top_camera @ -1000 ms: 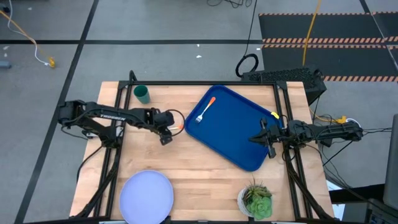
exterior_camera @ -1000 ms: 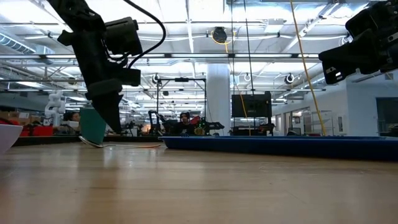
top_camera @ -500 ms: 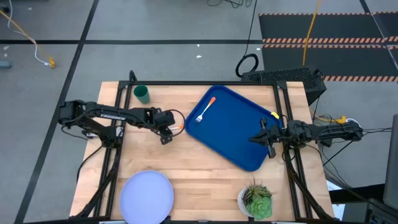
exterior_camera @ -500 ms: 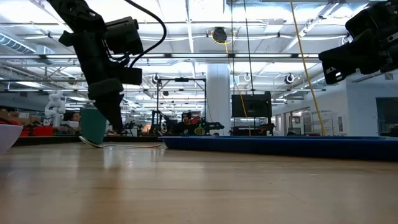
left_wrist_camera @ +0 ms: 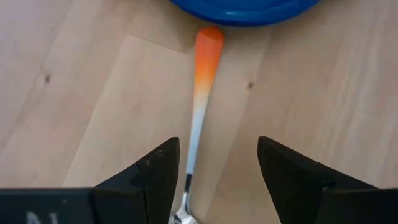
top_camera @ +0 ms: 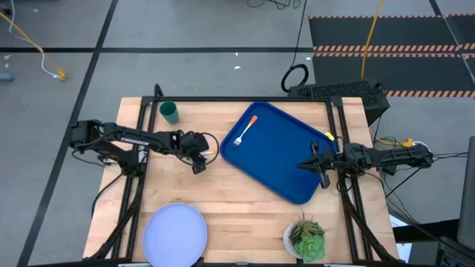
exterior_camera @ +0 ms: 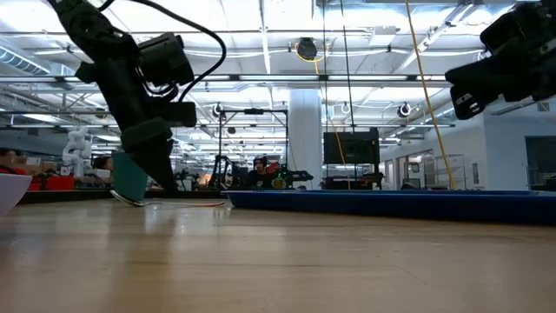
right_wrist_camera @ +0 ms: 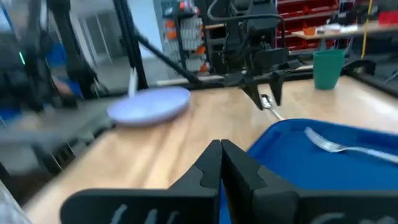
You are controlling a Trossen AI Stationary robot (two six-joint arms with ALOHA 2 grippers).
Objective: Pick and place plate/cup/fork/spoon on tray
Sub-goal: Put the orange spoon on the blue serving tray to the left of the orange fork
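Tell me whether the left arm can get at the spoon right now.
Probably yes. The left gripper is open right over the spoon, fingers on either side of its handle, on bare table beside the tray; nothing blocks it.

You have a white pot with a green plant (top_camera: 305, 239) standing at the near right corner of the wooden table (top_camera: 245, 200). Beyond the table's far right corner, black-and-orange striped mats (top_camera: 393, 50) cover the grey floor.

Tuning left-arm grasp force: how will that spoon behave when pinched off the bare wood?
The spoon lies flat on the table, so its thin handle likely gives little to grip. Metal and plastic look stiff, probably light. The smooth stem may slip or pivot between the open left end effector pads. The right end effector waits shut.
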